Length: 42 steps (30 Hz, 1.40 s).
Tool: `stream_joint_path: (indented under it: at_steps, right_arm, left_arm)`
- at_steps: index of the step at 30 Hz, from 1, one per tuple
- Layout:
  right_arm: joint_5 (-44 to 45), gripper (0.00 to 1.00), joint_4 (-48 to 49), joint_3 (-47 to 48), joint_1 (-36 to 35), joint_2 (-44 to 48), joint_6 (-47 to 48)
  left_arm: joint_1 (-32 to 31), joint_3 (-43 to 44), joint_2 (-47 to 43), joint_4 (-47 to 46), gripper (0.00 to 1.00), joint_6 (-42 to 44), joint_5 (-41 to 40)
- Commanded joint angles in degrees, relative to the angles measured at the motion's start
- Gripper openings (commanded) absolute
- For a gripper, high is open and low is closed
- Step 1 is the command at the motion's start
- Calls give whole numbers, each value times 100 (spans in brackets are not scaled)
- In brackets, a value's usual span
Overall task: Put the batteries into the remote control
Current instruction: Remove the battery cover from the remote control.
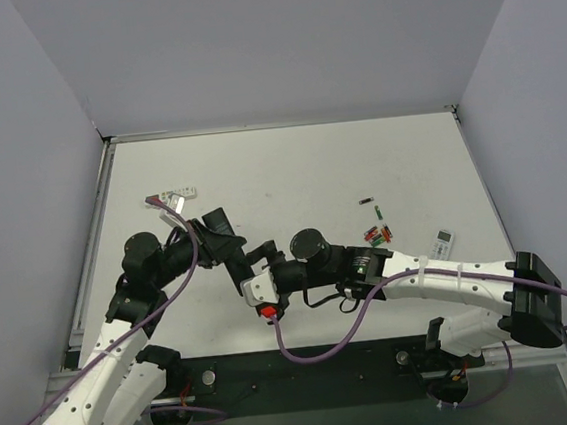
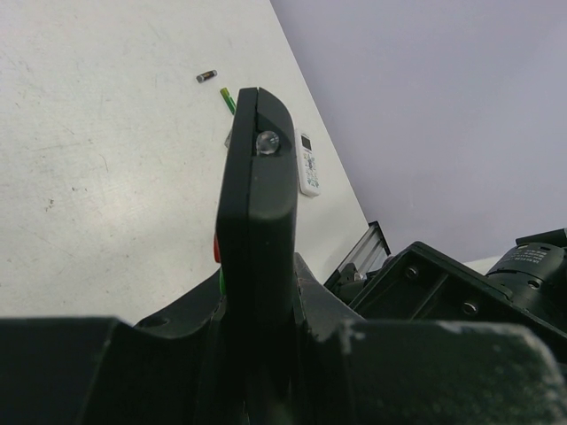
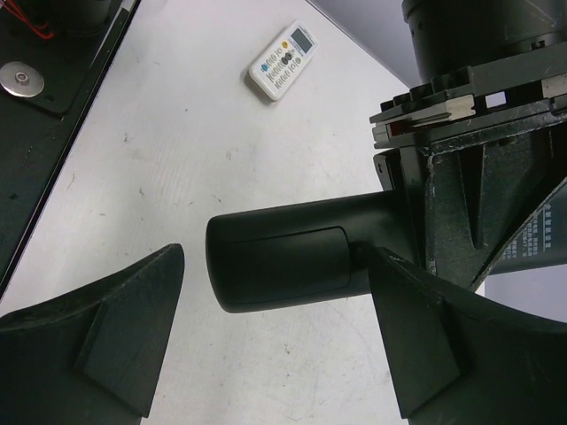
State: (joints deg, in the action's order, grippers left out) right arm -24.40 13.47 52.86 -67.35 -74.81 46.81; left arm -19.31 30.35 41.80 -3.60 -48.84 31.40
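The right claw (image 3: pixel 275 319) stands spread, its fingers (image 3: pixel 133 336) flanking the butt end of the remote control (image 3: pixel 283 266). Whether the far finger touches the casing I cannot tell. That end shows a panel outline, probably the battery cover, and it looks closed. Just past the right claw's tips, the left claw (image 1: pixel 211 242) is pinched shut on the remote's other half, presenting it narrow side on. Behind the right claw, beside its own forearm and well apart from the fingers, the batteries (image 1: pixel 377 232) lie on the table (image 1: pixel 289 162), with a small white remote (image 1: pixel 444 242) farther out. The risk, as I judge it: an off-centre squeeze or shove on the cover could twist the remote in the left claw's narrow pinch, or slide it out.
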Motion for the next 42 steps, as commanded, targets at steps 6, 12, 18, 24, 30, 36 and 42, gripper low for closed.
stream_joint_path:
  at_steps: [6,12,18,24,30,36,42]
  right_arm:
    - [-135,75,51,365,-41,-139,83]
    - [-144,69,-170,392,-59,-210,57]
    - [58,66,-274,295,-67,-210,-5]
    - [287,66,-398,251,-50,-236,-31]
    - [278,66,-652,374,-24,-376,-110]
    - [-2,65,-1319,689,11,-648,-146]
    - [-275,59,-2014,901,38,-930,-128]
  left_arm:
    - [-64,270,-49,-229,0,41,86]
    - [-64,261,-14,-282,0,-82,42]
    - [-64,287,-5,-308,0,-161,42]
    - [-64,314,-5,-361,0,-223,86]
    - [-64,340,-5,-466,0,-249,200]
    - [-64,402,3,-537,0,-196,270]
    - [-47,402,-5,-695,0,-187,306]
